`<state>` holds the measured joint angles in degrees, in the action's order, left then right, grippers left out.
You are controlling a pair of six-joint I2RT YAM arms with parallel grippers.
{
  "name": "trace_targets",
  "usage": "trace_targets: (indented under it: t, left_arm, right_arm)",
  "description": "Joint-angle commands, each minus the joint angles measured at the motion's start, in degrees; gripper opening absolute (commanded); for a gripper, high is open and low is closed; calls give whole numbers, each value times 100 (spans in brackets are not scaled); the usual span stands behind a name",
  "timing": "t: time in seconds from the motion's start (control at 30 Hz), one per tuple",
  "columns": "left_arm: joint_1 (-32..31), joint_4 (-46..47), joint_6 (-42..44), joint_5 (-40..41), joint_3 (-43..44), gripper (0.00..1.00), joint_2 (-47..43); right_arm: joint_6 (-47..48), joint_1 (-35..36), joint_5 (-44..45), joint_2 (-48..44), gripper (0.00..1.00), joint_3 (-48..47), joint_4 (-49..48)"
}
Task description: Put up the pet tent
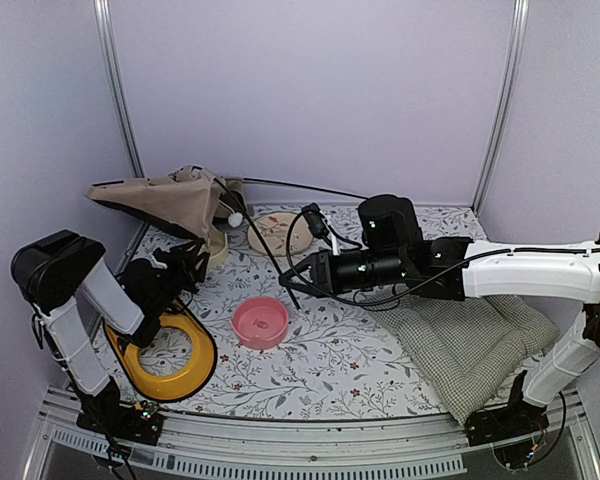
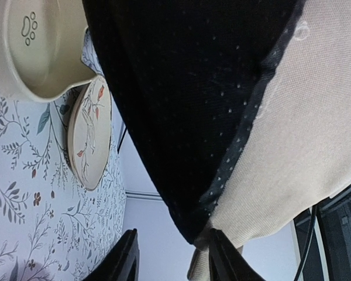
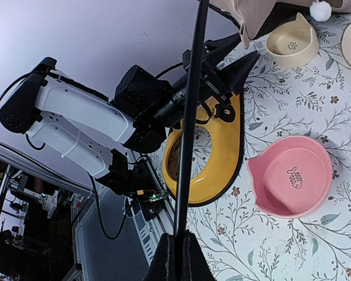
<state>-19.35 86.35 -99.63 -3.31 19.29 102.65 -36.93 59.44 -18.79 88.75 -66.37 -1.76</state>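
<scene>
Two fingers of the right gripper (image 3: 176, 241) pinch shut on the thin black pole (image 3: 191, 117) of the pet tent (image 1: 165, 200). The left gripper (image 2: 172, 237) stands parted, with the tent's beige-and-black corner hanging between its fingers. The tent sags at the table's (image 1: 330, 355) back-left corner, near a cream bowl (image 3: 291, 44).

You have no whole words to read here: only a paw-print mark and part of some lettering inside the cream cat-eared bowl (image 2: 42, 65) and a fish emblem in the pink bowl (image 3: 275, 188).
</scene>
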Motion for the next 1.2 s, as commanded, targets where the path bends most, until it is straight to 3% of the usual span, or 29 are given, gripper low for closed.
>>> trace_targets:
  t: [0.0,0.63,0.8,1.07,1.17]
  left_arm:
    - [-33,1789,60,88,173,43,-162]
    - [-209,1789,-77,118,462,44,-29]
    - [-218,1789,-107,182,395,32,-120]
    - [-227,1780,-33,102,296,0,-235]
    - [-236,1303,165,-177,323,0,-534]
  right_arm:
    - [54,-77,86,68,0,-192,-417]
    - [64,-73,112,28,0,-97,-452]
    - [54,-80,112,45,0,-78,-457]
    - [56,-73,144,56,0,-22,-466]
    - [37,-77,203,7,0,37,-473]
